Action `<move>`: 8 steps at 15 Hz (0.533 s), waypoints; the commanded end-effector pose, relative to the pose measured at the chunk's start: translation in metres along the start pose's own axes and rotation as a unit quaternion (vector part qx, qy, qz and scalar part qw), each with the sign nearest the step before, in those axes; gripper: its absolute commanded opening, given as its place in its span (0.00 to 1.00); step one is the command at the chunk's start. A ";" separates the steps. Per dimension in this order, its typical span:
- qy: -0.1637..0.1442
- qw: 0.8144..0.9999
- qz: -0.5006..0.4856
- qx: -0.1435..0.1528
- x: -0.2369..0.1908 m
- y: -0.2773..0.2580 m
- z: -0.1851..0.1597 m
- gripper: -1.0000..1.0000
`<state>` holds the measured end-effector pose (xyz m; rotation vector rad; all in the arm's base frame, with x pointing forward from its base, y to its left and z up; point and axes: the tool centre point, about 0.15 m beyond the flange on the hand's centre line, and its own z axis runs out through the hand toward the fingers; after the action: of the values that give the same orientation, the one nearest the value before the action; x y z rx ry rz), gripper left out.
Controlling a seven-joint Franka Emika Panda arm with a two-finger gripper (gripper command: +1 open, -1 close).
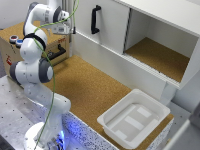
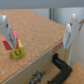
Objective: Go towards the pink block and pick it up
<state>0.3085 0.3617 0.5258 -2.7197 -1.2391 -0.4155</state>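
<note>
The Panda arm [image 1: 35,60] is reaching over the wooden box [image 1: 15,47], gripper [image 2: 37,30] spread wide near the pink block [image 2: 10,40].

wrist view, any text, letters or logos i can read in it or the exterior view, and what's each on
"U": dark letter on the face of the yellow block, beside the pink block on the box top in the wrist view.
Dark printed mark on the box front, wrist view: too blurred to read.
Red mark on the wooden box, exterior view: too small to read.
White cabinet and white tray: no text visible.
</note>
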 end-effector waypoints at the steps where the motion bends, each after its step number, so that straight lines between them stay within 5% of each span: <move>1: -0.063 0.998 -0.009 -0.022 0.063 -0.043 0.023 1.00; 8: -0.093 0.995 -0.035 -0.024 0.080 -0.069 0.051 1.00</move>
<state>0.3067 0.4328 0.5045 -2.6692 -1.3126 -0.3438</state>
